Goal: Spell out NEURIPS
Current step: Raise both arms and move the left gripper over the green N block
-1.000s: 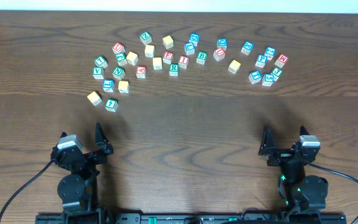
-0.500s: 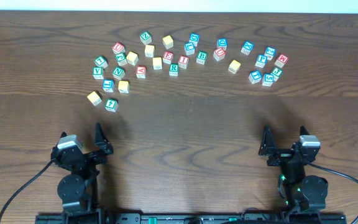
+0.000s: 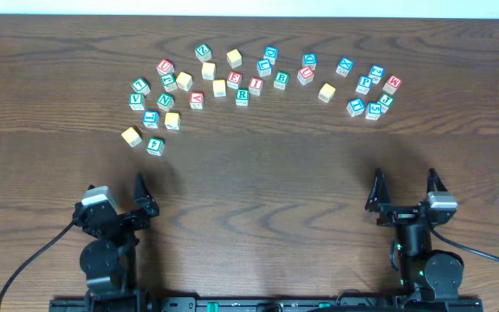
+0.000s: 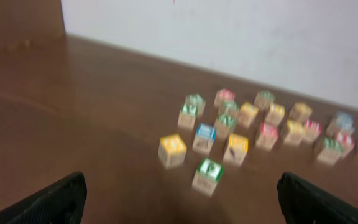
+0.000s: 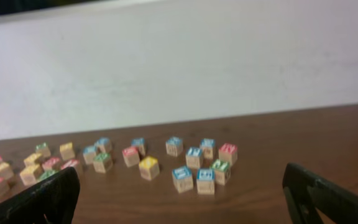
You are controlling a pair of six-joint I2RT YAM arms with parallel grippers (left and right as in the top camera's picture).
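Small pale wooden letter cubes lie scattered across the far half of the table. In the overhead view I can read a green R (image 3: 243,95), a red I (image 3: 255,86), a red E (image 3: 234,81) and a green N (image 3: 165,100); some other letters are too small to read. My left gripper (image 3: 115,192) stands open near the front left, well short of a green-topped cube (image 4: 208,176) and a yellow cube (image 4: 172,150). At the front right my right gripper (image 3: 405,185) is open too, facing the right-hand cluster (image 5: 197,168). Neither holds anything.
The dark wooden table (image 3: 258,182) runs to a white wall (image 5: 179,68) at the far side. A bare strip of wood separates both grippers from the cubes. Cables trail from the arm bases at the front edge.
The right arm has shifted a little to the right and turned, so both its fingers now point straight at the far side. The left arm barely moved. No cube has moved.
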